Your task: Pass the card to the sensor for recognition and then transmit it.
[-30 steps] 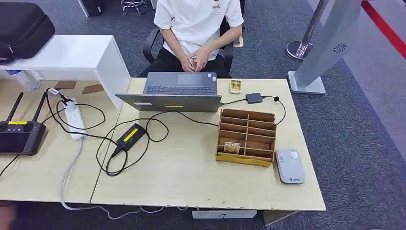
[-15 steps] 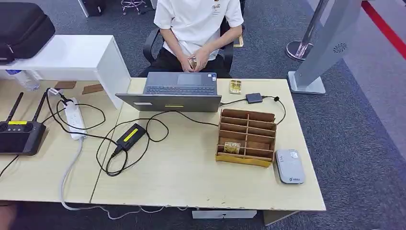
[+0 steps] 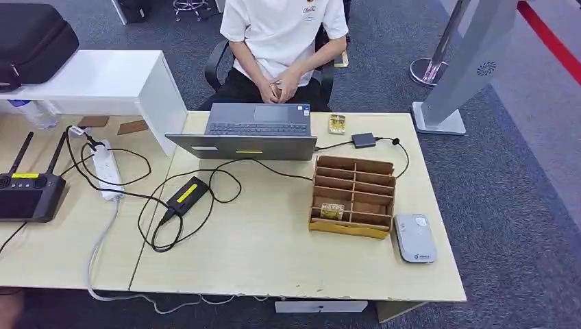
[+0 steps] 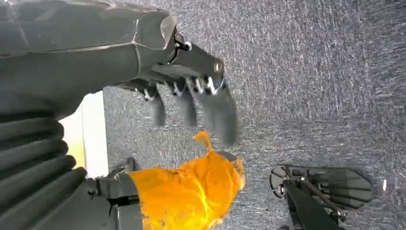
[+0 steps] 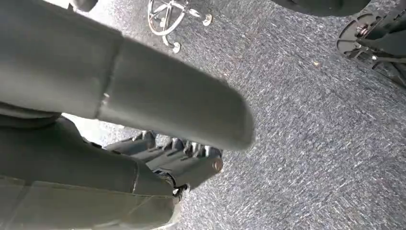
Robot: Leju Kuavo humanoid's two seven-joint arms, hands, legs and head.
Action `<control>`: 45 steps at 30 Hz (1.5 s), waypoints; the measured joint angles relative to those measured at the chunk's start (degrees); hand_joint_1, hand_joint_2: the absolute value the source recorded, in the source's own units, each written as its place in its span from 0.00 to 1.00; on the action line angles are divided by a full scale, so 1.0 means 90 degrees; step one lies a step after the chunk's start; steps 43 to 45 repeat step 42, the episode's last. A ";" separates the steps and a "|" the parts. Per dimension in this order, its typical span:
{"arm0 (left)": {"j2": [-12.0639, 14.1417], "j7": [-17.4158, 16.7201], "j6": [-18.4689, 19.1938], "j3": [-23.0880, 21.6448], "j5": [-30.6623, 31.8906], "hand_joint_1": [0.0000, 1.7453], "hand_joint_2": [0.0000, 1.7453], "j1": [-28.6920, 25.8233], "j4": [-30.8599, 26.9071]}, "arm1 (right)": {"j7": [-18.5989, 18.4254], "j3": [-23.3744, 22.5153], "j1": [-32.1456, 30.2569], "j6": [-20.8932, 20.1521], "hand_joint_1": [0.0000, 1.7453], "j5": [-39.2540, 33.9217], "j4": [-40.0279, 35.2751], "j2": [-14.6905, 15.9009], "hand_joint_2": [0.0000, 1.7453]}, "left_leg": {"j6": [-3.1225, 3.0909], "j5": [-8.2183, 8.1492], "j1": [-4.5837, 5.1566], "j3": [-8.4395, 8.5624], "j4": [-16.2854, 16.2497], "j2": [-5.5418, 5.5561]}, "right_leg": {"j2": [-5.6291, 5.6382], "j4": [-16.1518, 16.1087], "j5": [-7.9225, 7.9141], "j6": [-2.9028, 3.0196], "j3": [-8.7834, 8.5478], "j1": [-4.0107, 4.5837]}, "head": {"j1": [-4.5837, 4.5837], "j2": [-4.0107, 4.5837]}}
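The left hand [image 4: 191, 91] hangs over grey carpet [image 4: 311, 72] with its fingers [image 4: 225, 120] spread apart and nothing in them; its thumb wears an orange wrap [image 4: 191, 191]. The right hand [image 5: 182, 153] also hangs over the carpet, its fingers partly hidden behind the thick thumb, and nothing shows in its hold; how far it is open I cannot tell. Both hands are well apart from the tabletop [image 3: 274, 253]. On it, nearest, the grey sensor [image 3: 414, 238] lies just beside the wooden rack [image 3: 354, 197]. A card [image 3: 332, 211] stands in a near compartment of the rack. Beyond are the laptop [image 3: 250, 130] and a second card [image 3: 336, 123]. Farthest, a seated person [image 3: 281, 41] holds both hands together.
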State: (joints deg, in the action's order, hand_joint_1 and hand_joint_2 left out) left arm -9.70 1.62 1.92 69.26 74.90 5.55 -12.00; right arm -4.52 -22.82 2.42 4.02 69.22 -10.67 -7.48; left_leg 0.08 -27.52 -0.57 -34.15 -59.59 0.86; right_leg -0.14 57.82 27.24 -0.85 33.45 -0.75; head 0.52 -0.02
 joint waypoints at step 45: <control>0.0000 -0.0357 -0.0107 0.0102 -0.0019 0.00 0.00 0.0001 0.0000 | -0.0257 -0.0005 0.0002 0.0102 0.00 0.0175 0.0000 0.0000 0.00 | 0.0000 0.0000 0.0000 0.0000 0.0000 0.0000 | 0.0000 0.0000 0.0000 0.0000 0.0000 0.0000 | 0.0000 0.0000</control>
